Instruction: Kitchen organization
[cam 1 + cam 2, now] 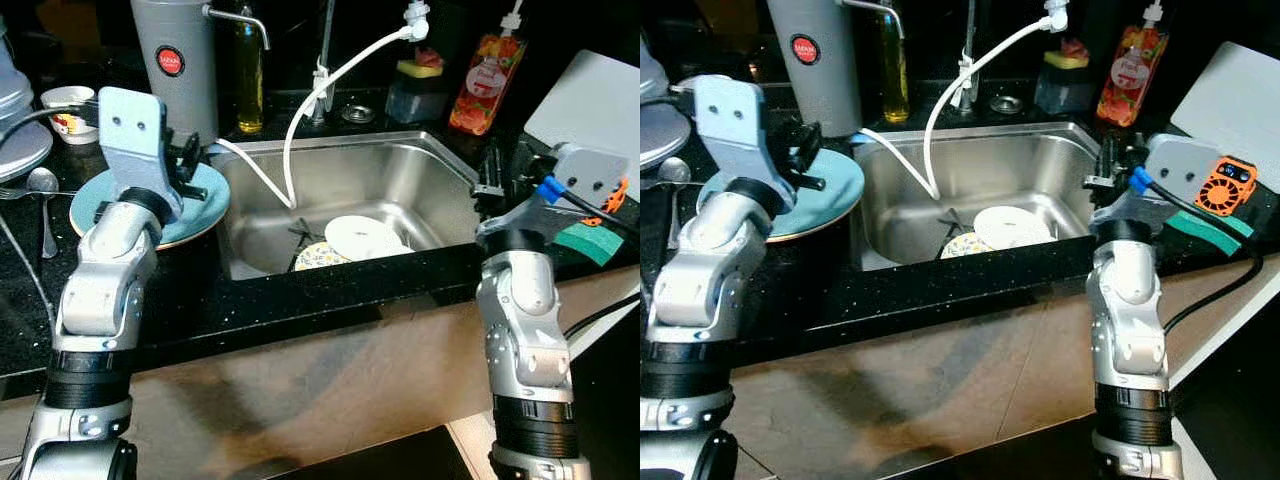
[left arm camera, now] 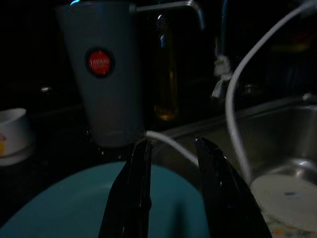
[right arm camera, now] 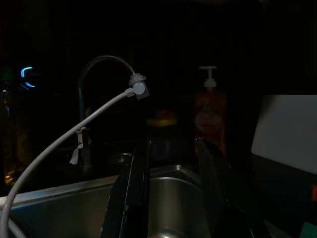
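L gripper (image 2: 171, 188) open over teal plate (image 1: 205, 205); R gripper (image 3: 171, 193) open over sink (image 1: 400, 165)

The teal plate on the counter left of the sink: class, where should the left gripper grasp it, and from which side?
Pinch the teal plate at its sink-side rim, which slightly overhangs the sink, approaching from above that edge. The left gripper already hovers there, fingers open.

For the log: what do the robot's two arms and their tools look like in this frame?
Both arms are silver, jointed segments with black ribbed collars near the base. The left tool has two long black fingers on a pale blue-grey bracket with small holes. The right tool has the same black fingers on a grey housing with a blue connector and a black cable.
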Tool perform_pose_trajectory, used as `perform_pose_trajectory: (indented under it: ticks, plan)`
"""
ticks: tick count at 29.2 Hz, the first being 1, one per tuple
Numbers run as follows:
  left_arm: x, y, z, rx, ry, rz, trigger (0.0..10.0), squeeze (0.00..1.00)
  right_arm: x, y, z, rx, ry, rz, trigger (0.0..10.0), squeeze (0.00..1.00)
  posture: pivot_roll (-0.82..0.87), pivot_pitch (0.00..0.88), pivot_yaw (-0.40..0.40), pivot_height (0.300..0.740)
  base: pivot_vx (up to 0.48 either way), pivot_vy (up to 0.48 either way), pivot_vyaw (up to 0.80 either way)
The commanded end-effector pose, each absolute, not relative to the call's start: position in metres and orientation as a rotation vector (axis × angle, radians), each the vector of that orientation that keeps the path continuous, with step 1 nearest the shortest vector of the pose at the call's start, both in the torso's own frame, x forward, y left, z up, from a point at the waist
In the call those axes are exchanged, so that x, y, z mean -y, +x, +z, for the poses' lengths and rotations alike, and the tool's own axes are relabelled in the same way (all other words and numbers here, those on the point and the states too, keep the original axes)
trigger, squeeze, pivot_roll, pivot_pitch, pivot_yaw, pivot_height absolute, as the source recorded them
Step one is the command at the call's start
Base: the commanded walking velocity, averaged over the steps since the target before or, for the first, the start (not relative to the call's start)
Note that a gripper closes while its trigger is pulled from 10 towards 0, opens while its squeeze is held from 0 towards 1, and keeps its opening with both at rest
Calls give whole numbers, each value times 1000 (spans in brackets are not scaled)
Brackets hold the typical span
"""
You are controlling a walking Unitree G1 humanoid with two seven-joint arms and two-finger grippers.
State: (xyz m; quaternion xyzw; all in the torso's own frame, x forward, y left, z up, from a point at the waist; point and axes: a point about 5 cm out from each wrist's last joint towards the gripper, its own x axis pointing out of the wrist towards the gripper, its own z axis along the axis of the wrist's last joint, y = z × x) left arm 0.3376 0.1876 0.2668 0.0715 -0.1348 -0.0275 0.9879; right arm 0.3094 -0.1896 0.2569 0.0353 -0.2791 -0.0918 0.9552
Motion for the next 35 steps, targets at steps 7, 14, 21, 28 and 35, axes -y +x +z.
perform_pose_trajectory:
  ticks: [7,14,21,28,35]
  plan:
    - [-197,341,254,191,183,24,10000,0,189,314,262,563,74,-188,10000,0,101,5,-38,740,0,0,0]
    - [-190,345,261,237,140,9,10000,0,191,311,261,563,68,-195,10000,0,79,2,-27,740,0,0,0]
    - [-164,346,262,298,146,-49,10000,0,195,306,260,568,54,-220,10000,0,63,7,-22,740,0,0,0]
    - [-147,346,268,360,275,-113,10000,0,178,310,261,570,75,-173,10000,0,56,12,-25,740,0,0,0]
    - [-154,349,271,364,253,-93,10000,0,172,313,267,590,92,-155,10000,0,58,9,-20,740,0,0,0]
